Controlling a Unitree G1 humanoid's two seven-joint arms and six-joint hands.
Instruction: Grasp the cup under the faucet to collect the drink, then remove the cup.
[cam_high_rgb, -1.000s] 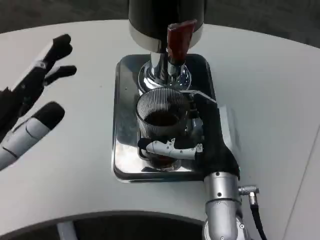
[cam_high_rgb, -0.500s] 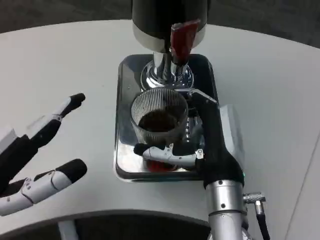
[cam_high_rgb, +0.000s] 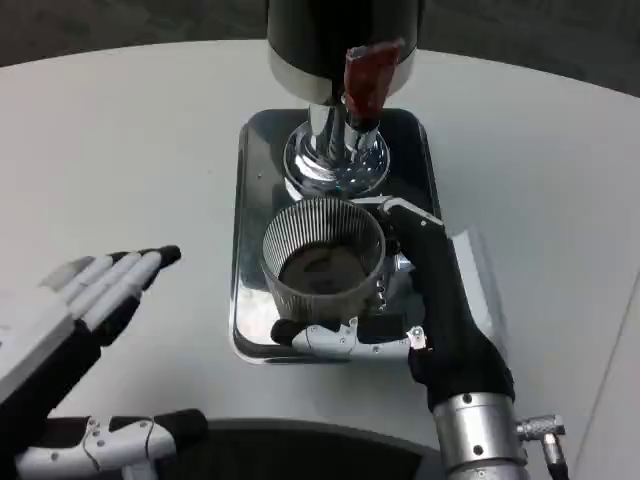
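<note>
A ribbed clear cup (cam_high_rgb: 322, 258) with dark drink in it sits over the front half of the shiny metal tray (cam_high_rgb: 250, 300). My right hand (cam_high_rgb: 420, 300) wraps around it from the right, fingers curled across its front. Behind it stands the dark dispenser (cam_high_rgb: 340, 40) with its chrome base (cam_high_rgb: 335, 160) and red faucet handle (cam_high_rgb: 367, 78). The cup is now in front of the spout rather than under it. My left hand (cam_high_rgb: 75, 320) hovers over the table at the lower left, fingers apart and holding nothing.
The white round table (cam_high_rgb: 140, 140) stretches around the tray. Its front edge curves just below the tray, near my left thumb (cam_high_rgb: 130, 440). A seam in the table surface runs at the far right (cam_high_rgb: 615, 340).
My right hand has drawn the cup toward me, away from the faucet. My left hand has dropped from the upper left to the lower left near the table edge.
</note>
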